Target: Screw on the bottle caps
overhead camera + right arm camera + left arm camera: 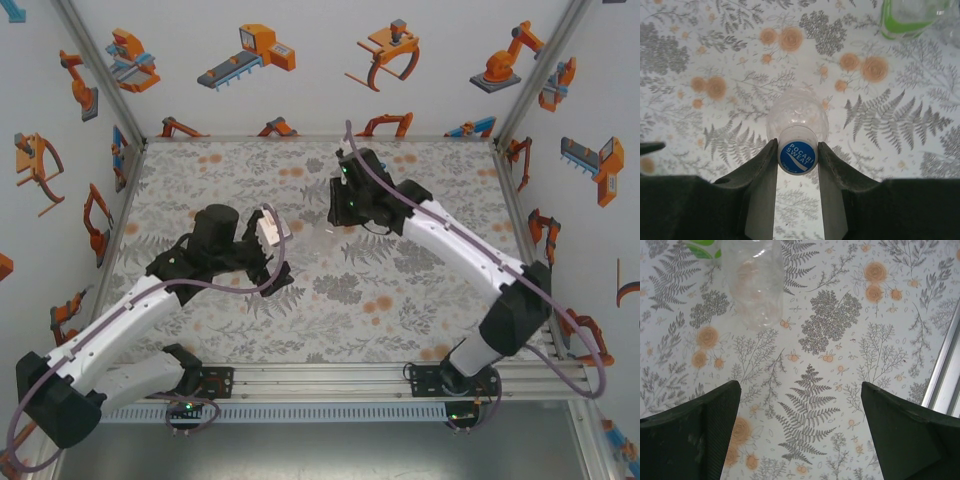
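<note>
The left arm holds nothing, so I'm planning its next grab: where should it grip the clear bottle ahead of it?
Take the clear bottle across its round body near the rounded end, from the side, left gripper jaws either side. It hangs by its cap from the right gripper, the rounded end pointing at the left jaws; a green bottle crowds the far part.

The colourless bottle [752,285] is clear, glossy plastic. The blue-printed bottle cap [797,156] looks like smooth, slightly shiny plastic. The left claw [800,390] has matt black fingers [690,440], finely ribbed inside. The floral mat [830,365] is matt; the edge rail [945,375] is brushed metal.
</note>
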